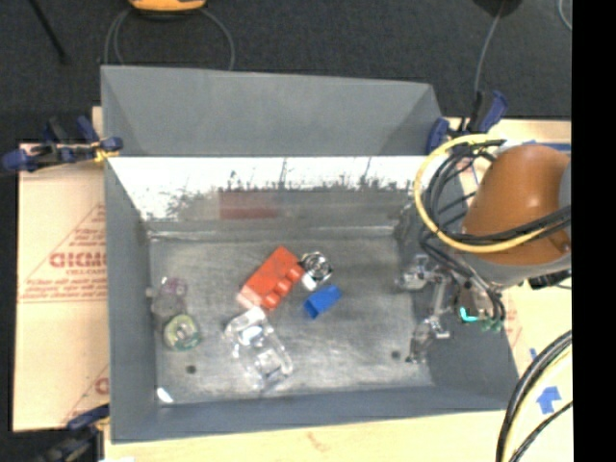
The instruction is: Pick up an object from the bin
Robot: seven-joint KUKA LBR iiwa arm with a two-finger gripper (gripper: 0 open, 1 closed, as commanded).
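Orange wrist cover (pixel 515 210) hangs at 3 o'clock of the bin (pixel 366 359), gripper (pixel 420 308) jaws seemingly apart and empty over bare floor, presumably pre-grasp; nearest candidates, blue block (pixel 321 301) and orange brick (pixel 272 277), lie central.

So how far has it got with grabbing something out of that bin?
Nothing is picked yet. The orange block, blue piece and clear plastic bits all lie on the bin floor. The pincer hangs at the bin's right side, open and empty, over bare floor. Left: move over a thing, close, lift.
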